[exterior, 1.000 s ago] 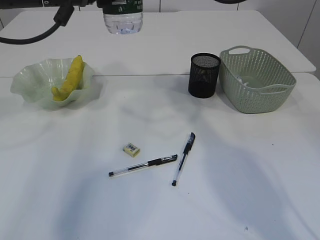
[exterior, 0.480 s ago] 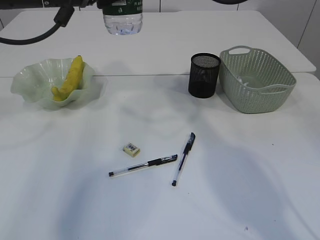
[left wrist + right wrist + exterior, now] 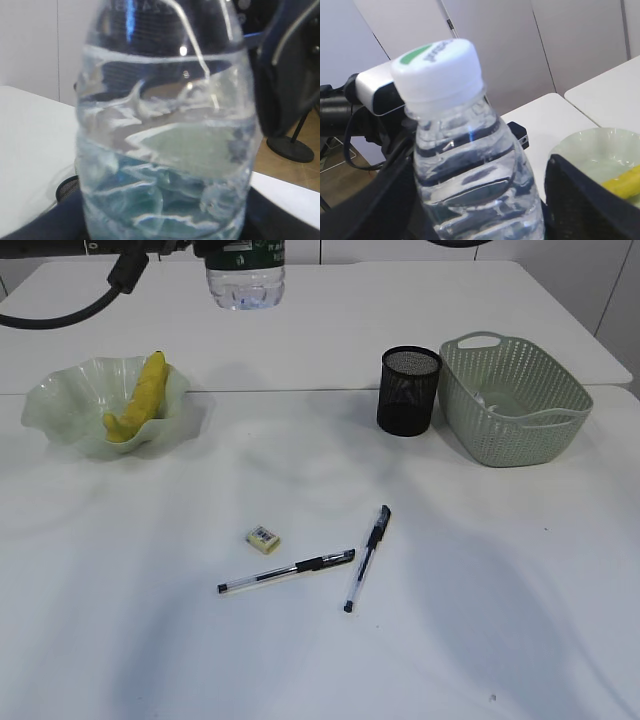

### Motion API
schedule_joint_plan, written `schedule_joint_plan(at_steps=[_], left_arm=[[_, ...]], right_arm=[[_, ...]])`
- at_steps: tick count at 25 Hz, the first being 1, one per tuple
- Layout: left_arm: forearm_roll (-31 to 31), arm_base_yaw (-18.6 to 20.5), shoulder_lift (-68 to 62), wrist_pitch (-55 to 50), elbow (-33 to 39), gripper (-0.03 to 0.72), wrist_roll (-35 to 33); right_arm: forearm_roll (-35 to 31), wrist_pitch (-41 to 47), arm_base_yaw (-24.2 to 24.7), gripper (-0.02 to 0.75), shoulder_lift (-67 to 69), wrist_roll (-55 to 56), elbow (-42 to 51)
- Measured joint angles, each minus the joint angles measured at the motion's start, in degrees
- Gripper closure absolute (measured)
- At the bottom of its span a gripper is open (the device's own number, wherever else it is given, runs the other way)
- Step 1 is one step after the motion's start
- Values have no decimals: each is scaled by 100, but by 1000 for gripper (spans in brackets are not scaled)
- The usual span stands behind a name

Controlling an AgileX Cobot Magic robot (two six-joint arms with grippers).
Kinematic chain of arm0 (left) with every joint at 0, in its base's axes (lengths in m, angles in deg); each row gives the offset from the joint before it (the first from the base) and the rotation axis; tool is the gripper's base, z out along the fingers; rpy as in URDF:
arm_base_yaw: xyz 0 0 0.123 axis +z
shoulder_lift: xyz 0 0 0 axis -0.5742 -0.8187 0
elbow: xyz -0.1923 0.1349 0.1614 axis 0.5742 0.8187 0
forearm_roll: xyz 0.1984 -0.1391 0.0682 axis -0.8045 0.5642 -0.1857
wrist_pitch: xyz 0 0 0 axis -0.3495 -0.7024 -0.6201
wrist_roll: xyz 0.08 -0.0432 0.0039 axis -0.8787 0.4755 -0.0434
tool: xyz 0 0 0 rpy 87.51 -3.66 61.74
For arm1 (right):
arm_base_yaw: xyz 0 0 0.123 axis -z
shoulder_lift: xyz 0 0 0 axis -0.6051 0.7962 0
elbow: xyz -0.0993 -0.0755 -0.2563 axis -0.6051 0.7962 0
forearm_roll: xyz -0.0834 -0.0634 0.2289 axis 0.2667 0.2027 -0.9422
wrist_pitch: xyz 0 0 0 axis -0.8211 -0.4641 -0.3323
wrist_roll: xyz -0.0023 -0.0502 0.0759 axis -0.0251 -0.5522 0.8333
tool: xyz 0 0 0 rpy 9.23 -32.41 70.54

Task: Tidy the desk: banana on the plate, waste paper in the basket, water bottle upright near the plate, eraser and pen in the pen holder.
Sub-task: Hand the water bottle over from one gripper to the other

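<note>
Two pens lie on the worktop [image 3: 480, 620]: one [image 3: 287, 573] lies nearly crosswise, the other [image 3: 366, 558] steeper, its side just beside the first one's capped tip. Eraser [image 3: 262, 539] sits near them, up and to the left. Banana [image 3: 138, 398] is in the plate [image 3: 60, 405] at far left. Pen holder [image 3: 408, 392] stands just beside the basket [image 3: 515, 405] at far right. Water bottle [image 3: 246, 280] hangs upright in the air, above the back of the worktop & right of the plate, w/ my left end effector [image 3: 160, 227] clamped round its lower body. My right end effector [image 3: 480, 210] has its jaws wide either side of the bottle below the white cap; can't tell whether it grips
</note>
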Motion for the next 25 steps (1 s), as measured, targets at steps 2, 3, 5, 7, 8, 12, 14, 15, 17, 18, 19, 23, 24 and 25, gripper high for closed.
schedule_joint_plan(at_steps=[2, 3, 5, 7, 8, 12, 14, 15, 17, 18, 19, 23, 24, 25], left_arm=[[0, 0, 0, 11, 0, 309, 0], [0, 0, 0, 11, 0, 309, 0], [0, 0, 0, 33, 0, 309, 0], [0, 10, 0, 52, 0, 309, 0], [0, 24, 0, 69, 0, 309, 0], [0, 47, 0, 151, 0, 309, -13], [0, 56, 0, 159, 0, 309, -13], [0, 56, 0, 173, 0, 309, -13], [0, 56, 0, 234, 0, 309, -17], [0, 56, 0, 275, 0, 309, -17], [0, 56, 0, 300, 0, 309, -17], [0, 94, 0, 357, 0, 309, -17], [0, 110, 0, 416, 0, 309, -17], [0, 140, 0, 467, 0, 309, -17]], right_arm=[[12, 0, 0, 146, 0, 36, 0], [12, 0, 0, 146, 0, 52, 0], [12, 0, 0, 146, 0, 74, 0], [12, 0, 0, 146, 0, 100, 0], [12, 0, 0, 146, 0, 113, 0], [35, -42, 0, 146, 0, 136, 0], [35, -47, 0, 146, 0, 136, 0], [35, -47, 0, 146, 0, 136, 0], [47, -71, 0, 146, 0, 149, 0], [58, -86, 0, 146, 0, 149, 0], [70, -86, 0, 146, 0, 149, 0], [186, -100, 10, 146, 0, 160, 0], [270, -89, 37, 146, 0, 173, 0], [354, -89, 60, 146, 0, 213, 0]])
